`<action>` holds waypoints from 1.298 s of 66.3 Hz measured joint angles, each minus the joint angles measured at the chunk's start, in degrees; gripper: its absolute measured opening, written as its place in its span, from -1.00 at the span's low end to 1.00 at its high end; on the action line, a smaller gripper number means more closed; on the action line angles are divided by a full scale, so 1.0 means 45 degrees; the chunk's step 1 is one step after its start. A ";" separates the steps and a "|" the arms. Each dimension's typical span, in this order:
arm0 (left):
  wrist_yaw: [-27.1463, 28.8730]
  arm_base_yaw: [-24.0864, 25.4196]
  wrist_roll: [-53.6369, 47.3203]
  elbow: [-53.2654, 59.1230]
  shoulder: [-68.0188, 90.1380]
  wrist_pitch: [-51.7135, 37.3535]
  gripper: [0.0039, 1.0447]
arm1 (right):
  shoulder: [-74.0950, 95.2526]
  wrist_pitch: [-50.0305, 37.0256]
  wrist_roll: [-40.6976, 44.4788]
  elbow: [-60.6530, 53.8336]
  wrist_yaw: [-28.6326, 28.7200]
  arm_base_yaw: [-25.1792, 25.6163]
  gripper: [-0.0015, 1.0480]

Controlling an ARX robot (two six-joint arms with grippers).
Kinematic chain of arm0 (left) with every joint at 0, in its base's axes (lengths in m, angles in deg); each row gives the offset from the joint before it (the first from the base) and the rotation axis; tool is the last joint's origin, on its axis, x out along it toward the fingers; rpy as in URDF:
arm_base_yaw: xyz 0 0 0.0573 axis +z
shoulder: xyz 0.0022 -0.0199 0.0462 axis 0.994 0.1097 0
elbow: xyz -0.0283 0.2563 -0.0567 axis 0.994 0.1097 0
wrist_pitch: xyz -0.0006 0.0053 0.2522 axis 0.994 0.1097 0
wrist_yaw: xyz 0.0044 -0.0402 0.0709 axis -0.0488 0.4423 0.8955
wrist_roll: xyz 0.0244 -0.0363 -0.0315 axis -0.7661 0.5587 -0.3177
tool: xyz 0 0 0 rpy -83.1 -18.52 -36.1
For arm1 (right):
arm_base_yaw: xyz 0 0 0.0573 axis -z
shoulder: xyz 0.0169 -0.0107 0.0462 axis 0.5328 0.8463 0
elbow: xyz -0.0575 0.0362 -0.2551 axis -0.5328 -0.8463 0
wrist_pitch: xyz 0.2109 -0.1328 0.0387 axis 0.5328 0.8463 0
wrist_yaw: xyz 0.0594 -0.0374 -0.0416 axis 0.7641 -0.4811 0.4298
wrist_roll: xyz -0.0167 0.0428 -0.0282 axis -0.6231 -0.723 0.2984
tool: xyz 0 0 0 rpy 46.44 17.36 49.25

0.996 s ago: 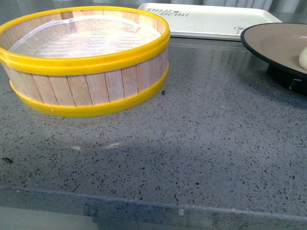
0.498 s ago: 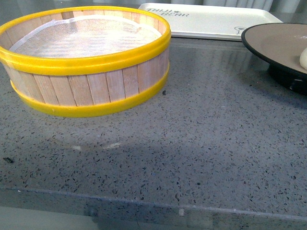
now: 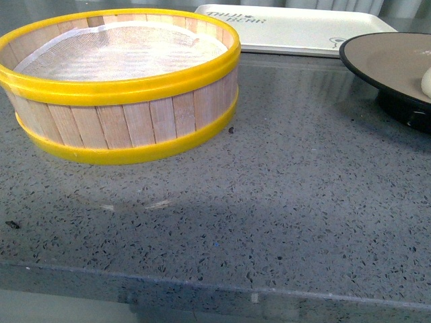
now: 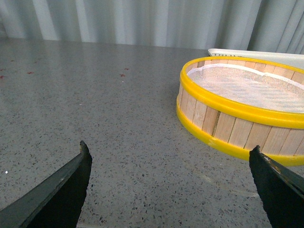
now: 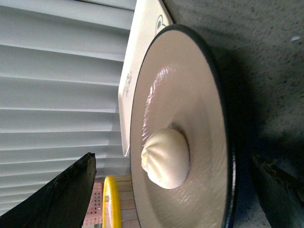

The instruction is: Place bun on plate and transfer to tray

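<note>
The cream-white bun [image 5: 164, 159] sits on the tan plate [image 5: 199, 95] with the black rim; in the front view only the bun's edge [image 3: 426, 81] shows at the right border, on the plate [image 3: 387, 57]. The cream tray [image 3: 289, 27] lies at the back, behind the plate, and shows in the right wrist view [image 5: 137, 57] too. My right gripper [image 5: 173, 164] is open, its jaws apart on either side of the plate and bun, not touching them. My left gripper [image 4: 171, 154] is open and empty over bare counter beside the steamer basket. Neither arm shows in the front view.
A yellow-rimmed wooden steamer basket [image 3: 121, 87] with a white liner stands at the left of the grey speckled counter [image 3: 269, 202]; it also shows in the left wrist view [image 4: 242, 107]. The counter's front edge runs along the bottom. Curtains hang behind.
</note>
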 joint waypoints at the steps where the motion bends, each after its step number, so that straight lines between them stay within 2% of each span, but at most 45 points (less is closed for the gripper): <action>1: 0.0000 0.0000 -0.0005 0.0000 0.0000 0.0000 0.88 | -0.0005 0.0000 -0.0044 0.0000 0.0005 -0.0019 0.83; 7: 0.0000 0.0000 0.0000 0.0000 0.0000 0.0000 0.88 | 0.0044 -0.0053 -0.0238 0.0000 0.0034 -0.0053 0.67; 10: 0.0000 0.0000 0.0000 0.0000 0.0000 0.0000 0.88 | 0.0155 -0.0044 -0.0311 0.0000 0.0063 -0.0053 0.44; 20: 0.0000 0.0000 0.0000 0.0000 0.0000 0.0000 0.88 | 0.0335 0.0005 -0.0393 0.0000 0.0063 0.0000 -0.06; 37: 0.0000 0.0000 0.0000 0.0000 0.0000 0.0000 0.88 | 0.0525 0.0102 -0.0296 0.0000 0.0185 0.0194 -0.86; 40: 0.0000 0.0000 -0.0005 0.0000 0.0000 0.0000 0.88 | 0.0554 0.0151 -0.0189 0.0000 0.0185 0.0233 -0.94; 64: 0.0000 0.0000 -0.0005 0.0000 0.0000 0.0000 0.88 | 0.0520 0.0146 0.0015 -0.0005 0.0277 0.0471 -0.94; 86: 0.0000 0.0000 -0.0005 0.0000 0.0000 0.0000 0.88 | 0.0641 -0.0801 -0.0175 0.0651 0.0112 0.0617 -0.94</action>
